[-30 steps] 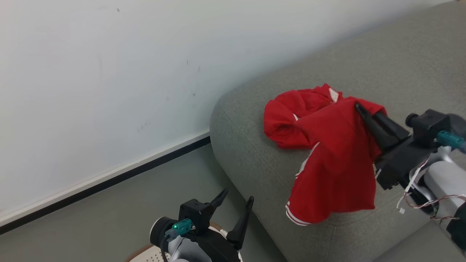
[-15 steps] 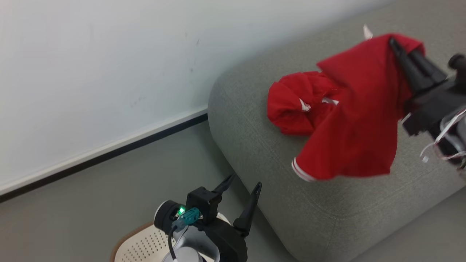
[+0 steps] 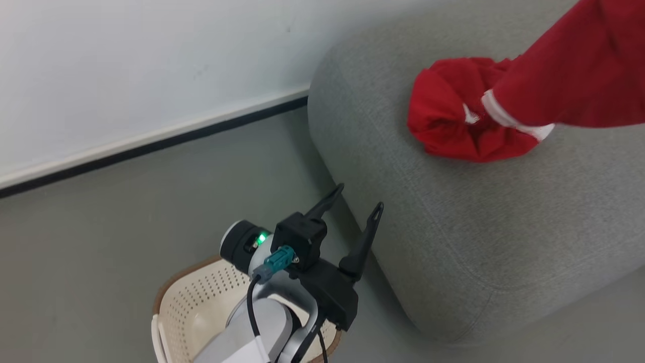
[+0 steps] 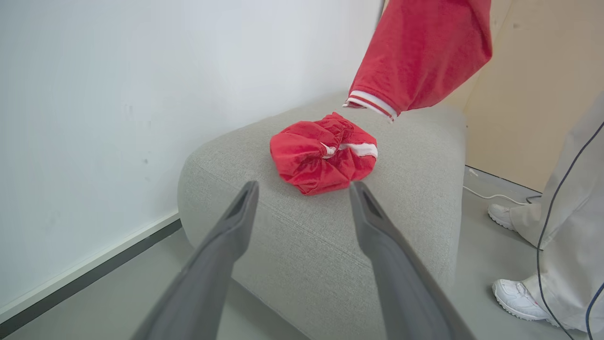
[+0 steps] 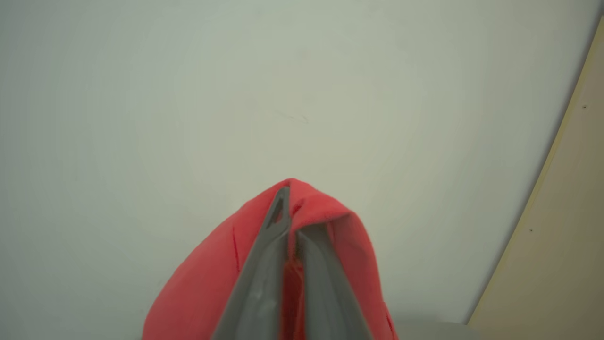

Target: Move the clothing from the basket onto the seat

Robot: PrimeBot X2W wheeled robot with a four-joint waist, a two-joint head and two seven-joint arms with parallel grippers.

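right gripper [image 5: 289,208] clenched on a red garment [image 4: 424,47], which now hangs clear above the sofa [image 3: 478,227]; a second ago it lay draped on the sofa arm. second red garment [image 4: 321,158] sits bunched on the sofa. left gripper [image 3: 359,196] spread wide, empty, over the basket [image 3: 201,292]. looks like repositioning; release still pending.

Red top [image 3: 579,70] lifted
Right gripper [image 5: 292,208] raises it off the seat [image 3: 453,227], apparently clear now; head camera dips toward the floor.
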